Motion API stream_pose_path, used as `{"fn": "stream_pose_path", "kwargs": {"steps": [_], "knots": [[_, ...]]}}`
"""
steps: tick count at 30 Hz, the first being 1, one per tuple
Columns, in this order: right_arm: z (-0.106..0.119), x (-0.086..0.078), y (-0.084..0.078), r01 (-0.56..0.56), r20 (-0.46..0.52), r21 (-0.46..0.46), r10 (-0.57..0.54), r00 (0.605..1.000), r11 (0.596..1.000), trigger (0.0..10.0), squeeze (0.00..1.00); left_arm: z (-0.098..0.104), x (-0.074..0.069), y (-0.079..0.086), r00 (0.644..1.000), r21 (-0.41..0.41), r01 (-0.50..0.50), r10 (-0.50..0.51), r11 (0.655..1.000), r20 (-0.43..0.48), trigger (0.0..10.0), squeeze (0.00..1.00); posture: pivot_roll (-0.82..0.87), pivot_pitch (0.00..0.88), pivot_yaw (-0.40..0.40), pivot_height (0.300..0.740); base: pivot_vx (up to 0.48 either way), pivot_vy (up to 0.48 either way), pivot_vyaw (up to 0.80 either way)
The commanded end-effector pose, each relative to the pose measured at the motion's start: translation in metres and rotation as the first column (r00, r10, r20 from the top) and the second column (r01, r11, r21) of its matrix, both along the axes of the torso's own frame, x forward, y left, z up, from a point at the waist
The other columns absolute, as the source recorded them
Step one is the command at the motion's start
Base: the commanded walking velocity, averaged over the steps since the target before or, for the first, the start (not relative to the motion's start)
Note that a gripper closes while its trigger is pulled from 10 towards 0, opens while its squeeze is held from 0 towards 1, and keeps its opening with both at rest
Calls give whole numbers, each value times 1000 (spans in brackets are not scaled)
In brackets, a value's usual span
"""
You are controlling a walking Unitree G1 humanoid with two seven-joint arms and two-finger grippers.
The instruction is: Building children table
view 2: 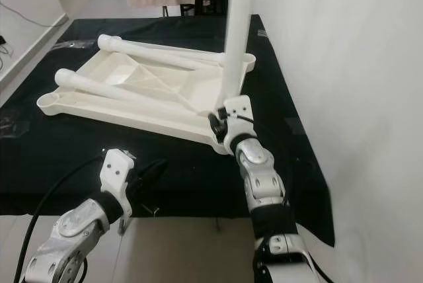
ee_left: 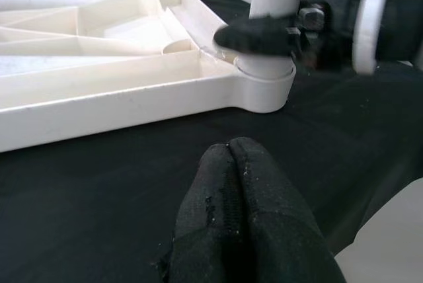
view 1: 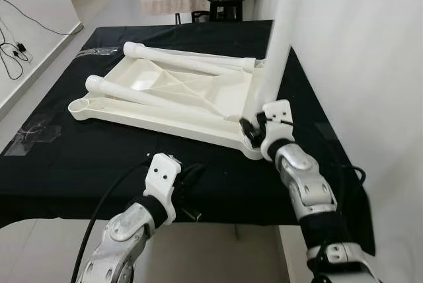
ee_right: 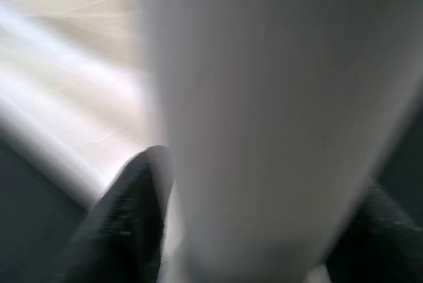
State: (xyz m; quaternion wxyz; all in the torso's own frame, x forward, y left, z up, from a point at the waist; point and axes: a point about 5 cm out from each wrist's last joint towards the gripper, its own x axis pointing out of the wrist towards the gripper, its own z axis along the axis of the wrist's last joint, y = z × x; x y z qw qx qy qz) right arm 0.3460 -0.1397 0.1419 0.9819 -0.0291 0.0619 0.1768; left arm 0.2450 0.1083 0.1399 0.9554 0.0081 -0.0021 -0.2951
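black-draped desk (view 1: pixel 79 157) carries the upturned tabletop (view 1: pixel 165 94): right pincer (view 1: pixel 254 131) clamps one upright leg (view 1: pixel 277 45) at its corner socket, two legs loose, left pincer (ee_left: pixel 241 184) closed, empty.

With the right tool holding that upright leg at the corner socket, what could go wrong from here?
1. The upright leg may sit crooked in the corner socket; the right tool grips it just above the socket, so the top could lean.
2. That corner of the tabletop lies near the black table's edge; pushing might slide it.
3. The left tool is shut and not steadying the tabletop.
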Motion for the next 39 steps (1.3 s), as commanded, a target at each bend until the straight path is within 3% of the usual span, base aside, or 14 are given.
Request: {"fn": "stream_pose_path", "kwargs": {"steps": [1, 4, 7, 10, 14, 15, 23, 30, 32, 33, 34, 35, 37, 39], "knots": [[23, -6, 11, -306, 71, 33, 303, 950, 951, 10000, 0, -3, 2, 2, 1000, 6, -9, 9, 1000, -17, 10000, 0, 8, 93, 0, 740, 0, 0, 0], [34, -5, 6, -474, 77, -37, 476, 876, 880, 10000, 0, -2, 4, 0, 1000, 4, -6, 6, 1000, -12, 10000, 0, 6, 83, 0, 740, 0, 0, 0], [37, -1, 4, -517, 61, -44, 518, 853, 855, 10000, 0, -2, 4, 0, 1000, 2, -5, 5, 1000, -11, 10000, 0, 6, 80, -1, 740, 0, 0, 0], [43, 12, -2, -613, 18, -30, 614, 789, 790, 10000, 0, -3, 5, -4, 1000, 0, -3, 3, 1000, -8, 10000, 0, 13, 66, -10, 740, 0, 0, 0], [44, 19, -4, -620, -7, -49, 621, 784, 783, 10000, 0, -2, 5, -4, 1000, 0, -3, 3, 1000, -4, 10000, 0, 17, 61, -12, 740, 0, 0, 0], [48, 24, -5, -610, 4, -13, 610, 792, 792, 0, 0, -1, 6, -4, 1000, -2, -7, 7, 1000, 2, 10000, 0, 17, 59, -15, 740, 0, 0, 0], [49, 21, -8, -656, 28, 66, 656, 754, 752, 0, 0, -2, 5, -3, 1000, 4, -10, 10, 1000, 4, 10000, 0, 12, 63, -12, 740, 0, 0, 0], [39, 17, -21, -612, 45, 77, 611, 791, 787, 0, 0, -2, 5, -4, 1000, 1, -6, 6, 1000, 0, 10000, 0, -5, 78, -9, 740, 0, 0, 0], [14, 9, -26, -422, 6, 89, 423, 906, 902, 0, 0, -4, 4, -4, 1000, 1, -2, 2, 1000, -4, 10000, 0, -10, 78, -13, 740, 0, 0, 0], [-1, 6, -28, -212, -15, 10, 212, 977, 977, 0, 0, -4, 4, -3, 1000, 4, -1, 1, 1000, -5, 10000, 0, -2, 82, -12, 740, 0, 0, 0], [-1, 6, -28, -212, -15, 10, 212, 977, 977, 0, 0, -4, 4, -3, 1000, 4, -1, 1, 1000, -5, 10000, 0, -2, 82, -12, 740, 0, 0, 0], [-10, 2, -30, 46, 7, -16, -46, 999, 999, 0, 0, -4, 4, -2, 1000, 5, 0, 0, 1000, -6, 10000, 0, -7, 86, -7, 740, 0, 0, 0], [-31, -25, -20, 314, -76, 85, -308, 948, 945, 0, 0, -4, 5, -1, 1000, 3, -2, 2, 1000, -9, 10000, 0, -12, 87, -3, 740, 0, 0, 0], [-10, -29, 9, 53, 93, -27, -50, 994, 998, 0, 0, -5, 6, 0, 1000, 8, 4, -4, 1000, -9, 10000, 0, -37, 77, 21, 740, 0, 0, 0]]}}
